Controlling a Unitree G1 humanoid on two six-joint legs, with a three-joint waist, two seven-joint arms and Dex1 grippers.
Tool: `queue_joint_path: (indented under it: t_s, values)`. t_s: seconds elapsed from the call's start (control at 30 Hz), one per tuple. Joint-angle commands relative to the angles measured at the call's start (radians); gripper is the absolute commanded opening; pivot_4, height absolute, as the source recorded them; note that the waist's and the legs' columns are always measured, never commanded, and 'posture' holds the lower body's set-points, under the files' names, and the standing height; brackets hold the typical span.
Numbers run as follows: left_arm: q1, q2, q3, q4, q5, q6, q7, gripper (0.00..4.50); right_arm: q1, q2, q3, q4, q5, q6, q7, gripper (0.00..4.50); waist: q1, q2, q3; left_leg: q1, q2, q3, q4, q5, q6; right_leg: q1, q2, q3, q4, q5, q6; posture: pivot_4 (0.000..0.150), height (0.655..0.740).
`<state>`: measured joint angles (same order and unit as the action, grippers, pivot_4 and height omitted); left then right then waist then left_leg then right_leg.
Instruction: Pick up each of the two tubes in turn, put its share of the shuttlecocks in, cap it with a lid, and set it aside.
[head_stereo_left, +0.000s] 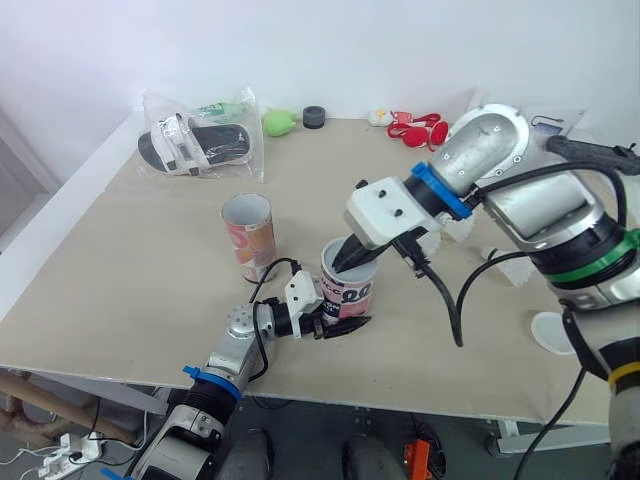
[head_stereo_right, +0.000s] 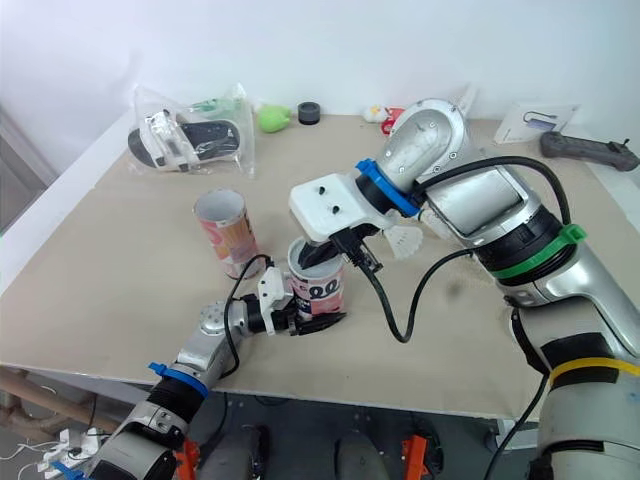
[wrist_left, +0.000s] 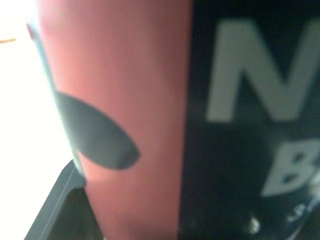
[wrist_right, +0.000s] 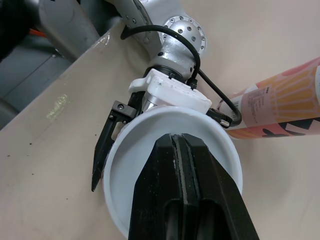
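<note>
Tubes, neither capped, job judged early. Near tube (head_stereo_left: 348, 290) clasped by left gripper (head_stereo_left: 345, 320); right gripper (head_stereo_left: 345, 262), fingers pressed together, dips into its mouth. Second tube (head_stereo_left: 248, 235) stands at ten o'clock; loose shuttlecocks (head_stereo_right: 405, 240) at two o'clock.

Beige table (head_stereo_left: 130, 290), pink tube (head_stereo_left: 248, 236) and black-printed tube (head_stereo_left: 350, 293) standing, bagged sandals (head_stereo_left: 196, 146) far left, white lid (head_stereo_left: 549, 331) right

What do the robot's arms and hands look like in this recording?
The left arm and right arm are silver metal, each with a blue ring, a white wrist block and looping black cables. The right arm adds a green ring and a yellow band. The left hand and right hand each have two tapered black fingers.
</note>
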<state>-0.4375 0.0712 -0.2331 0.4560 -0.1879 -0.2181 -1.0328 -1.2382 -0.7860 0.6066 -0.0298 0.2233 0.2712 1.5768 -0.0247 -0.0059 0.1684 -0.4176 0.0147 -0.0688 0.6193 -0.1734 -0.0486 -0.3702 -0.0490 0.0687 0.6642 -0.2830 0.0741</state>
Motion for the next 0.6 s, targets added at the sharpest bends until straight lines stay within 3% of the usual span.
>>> queue_joint_path:
  t_s: [0.03,0.3,0.47,0.6]
  values:
    - [0.028,-0.002,-0.018,0.045,0.015,0.024,0.007,3.08,0.048,0.007,0.06,-0.015,-0.067,-0.005,0.038,0.05,-0.001,0.0,-0.001,0.001,0.0,0.0,0.0,0.0,0.0,0.0,0.0,0.0,0.0,0.0,0.0,0.15,0.74]
    - [0.03,-0.005,-0.016,0.043,0.016,0.023,0.009,3.08,0.053,0.019,0.047,-0.009,-0.064,0.009,0.038,0.05,-0.001,-0.004,-0.006,0.01,0.001,0.0,-0.002,-0.001,-0.001,0.004,0.0,0.0,0.0,-0.003,-0.004,0.15,0.74]
    - [0.036,-0.003,-0.015,0.036,0.02,0.016,0.016,3.08,0.017,0.034,-0.117,-0.018,0.06,0.098,0.032,0.05,-0.001,-0.004,-0.005,0.01,0.001,0.0,-0.003,-0.001,-0.001,0.004,0.0,0.0,0.0,-0.002,-0.002,0.15,0.74]
    - [0.046,0.005,-0.012,0.019,0.023,0.013,0.022,3.08,0.062,0.013,-0.303,-0.091,0.243,0.255,-0.013,0.05,0.005,-0.003,-0.005,0.003,0.0,-0.001,-0.003,0.0,0.0,0.002,0.0,0.0,0.0,-0.001,-0.003,0.15,0.74]
